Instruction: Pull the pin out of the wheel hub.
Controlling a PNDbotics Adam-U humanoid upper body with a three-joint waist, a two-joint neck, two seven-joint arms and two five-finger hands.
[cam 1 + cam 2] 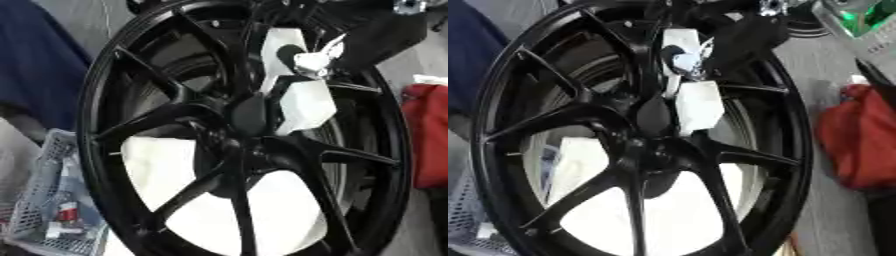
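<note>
The wheel (236, 145) stands nearly upright and fills both views: a black multi-spoke rim with a dark hub (249, 117) at its centre. White surfaces show through the gaps between the spokes.

Step in hand: approach and grasp. The right hand (315, 62) enters from the upper right and reaches down over the upper spokes, ending just above and to the right of the hub. A silver part of the hand lies against the white background there. The fingers blend into the black spokes; whether they are spread, pressed together or pinching something cannot be told. The left hand appears in neither view.

The pin itself cannot be made out with certainty. A small pale, metallic shape (686, 61) sits at the hand's tip near the upper spokes, and it may be the pin or part of the hand. By judgement, the pin is not yet clear of the wheel.

Next move, as a judgement: close the fingers on the pin's exposed end, then draw it straight out along its own axis, away from the wheel face. A sideways pull could bind the pin in its bore or tilt the wheel.

Beside the wheel: a mesh basket (52, 200) at lower left and a red object (427, 135) at right.
</note>
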